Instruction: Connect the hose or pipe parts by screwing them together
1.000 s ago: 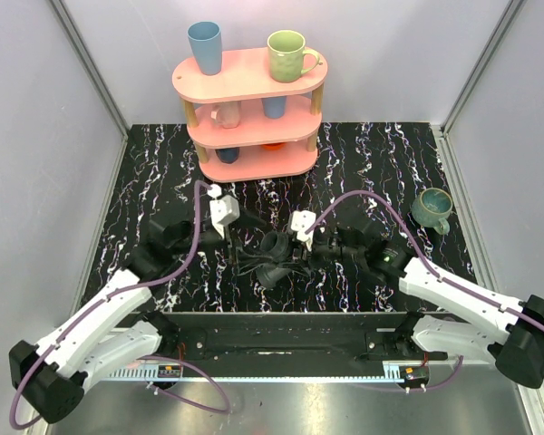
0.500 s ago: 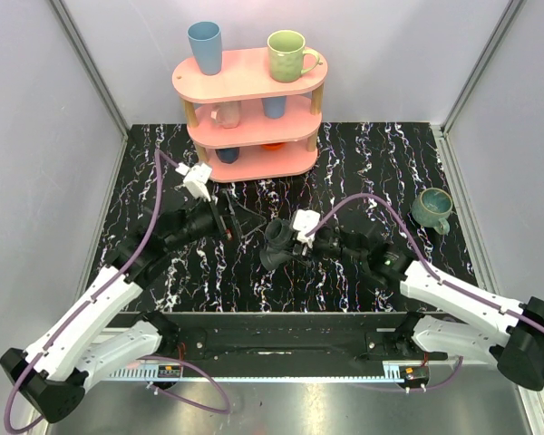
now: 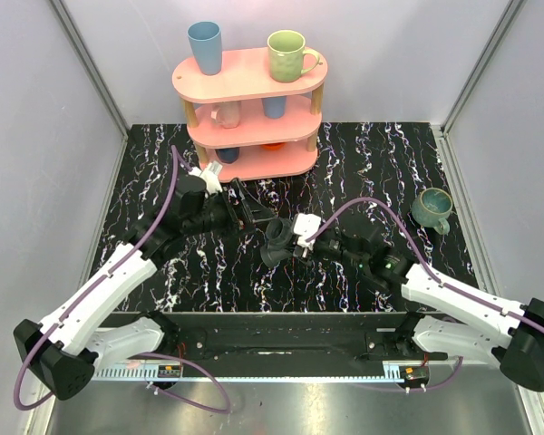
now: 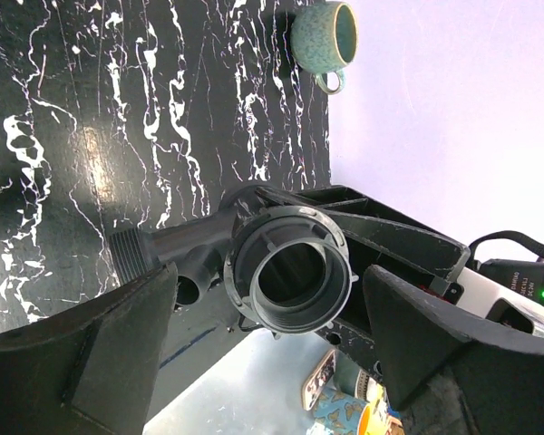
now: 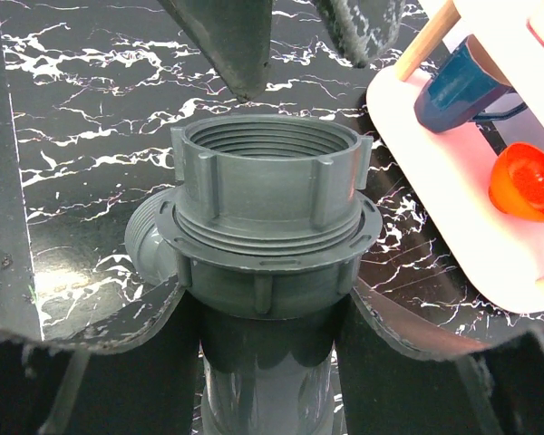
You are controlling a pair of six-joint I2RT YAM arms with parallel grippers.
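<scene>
Pipe fitting (image 5: 267, 208) gripped by right end effector (image 5: 266, 304), left end effector (image 4: 267, 281) wide, facing its collar, apart

Pipe fitting (image 3: 276, 241) is sitting between my right jaws, mid worktop (image 3: 363, 154); my left jaws are hanging just left of it, apart. Shelf (image 3: 247, 78) is standing behind, mug (image 3: 431, 207) sitting far right.

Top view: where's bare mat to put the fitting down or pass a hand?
Free: back right, between pink shelf and teal mug; front centre, between left arm and right arm. Crowded: the middle, where left hand and right hand meet around the pipe fitting.
</scene>
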